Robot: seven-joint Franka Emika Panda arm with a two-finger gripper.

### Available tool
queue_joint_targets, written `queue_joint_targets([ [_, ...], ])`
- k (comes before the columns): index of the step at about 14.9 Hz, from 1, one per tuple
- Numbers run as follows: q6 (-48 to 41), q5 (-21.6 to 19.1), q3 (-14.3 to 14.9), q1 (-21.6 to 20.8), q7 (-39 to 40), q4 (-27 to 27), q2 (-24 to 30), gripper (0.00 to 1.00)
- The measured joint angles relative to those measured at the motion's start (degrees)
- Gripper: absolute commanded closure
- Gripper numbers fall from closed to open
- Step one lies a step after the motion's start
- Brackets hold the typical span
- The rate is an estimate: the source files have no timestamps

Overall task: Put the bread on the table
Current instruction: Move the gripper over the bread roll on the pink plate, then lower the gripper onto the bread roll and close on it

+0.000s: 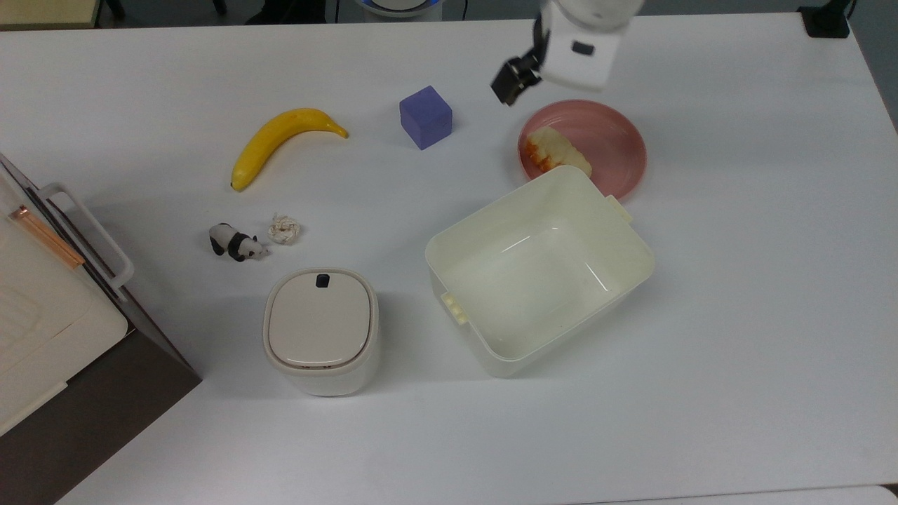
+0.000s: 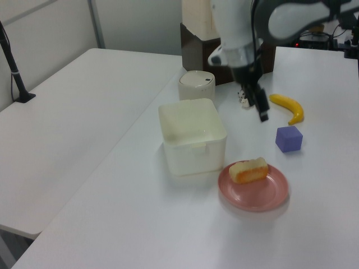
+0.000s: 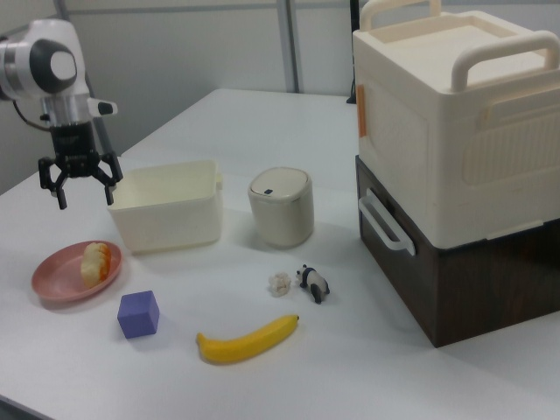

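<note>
Gripper (image 3: 85, 196) spread wide, empty, upper left of right view, above bread (image 3: 94, 261) on pink plate (image 3: 52, 282).

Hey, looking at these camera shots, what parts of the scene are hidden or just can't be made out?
- Bread: in the top view, the tub rim covers its lower end.
- Pink plate: in the top view, the tub wall hides its near edge.
- Gripper: in the top view, the arm's white housing covers part of it.
- Panda figure: in the left view, the arm partly blocks it.
</note>
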State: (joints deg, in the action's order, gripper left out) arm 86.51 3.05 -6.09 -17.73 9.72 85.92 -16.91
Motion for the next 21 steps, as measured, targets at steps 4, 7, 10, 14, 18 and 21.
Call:
queue_joint_targets([
  [4, 11.62, 3.64, 0.01, -3.31, -10.28, 1.03, -5.24, 0.0],
  [7, 13.67, 4.91, 0.01, -3.89, -11.28, 3.28, -5.88, 0.0],
  [10, 14.5, 6.28, -0.64, -5.0, -11.3, 6.23, -5.87, 0.0],
  [14, 14.53, 7.01, -2.24, -5.62, -11.34, 7.72, -5.63, 0.0],
  [18, 14.53, 7.02, -2.36, -5.61, -11.34, 8.3, -5.59, 0.0],
  [21, 14.53, 7.32, -2.36, -5.18, -11.34, 9.18, -5.66, 0.0],
])
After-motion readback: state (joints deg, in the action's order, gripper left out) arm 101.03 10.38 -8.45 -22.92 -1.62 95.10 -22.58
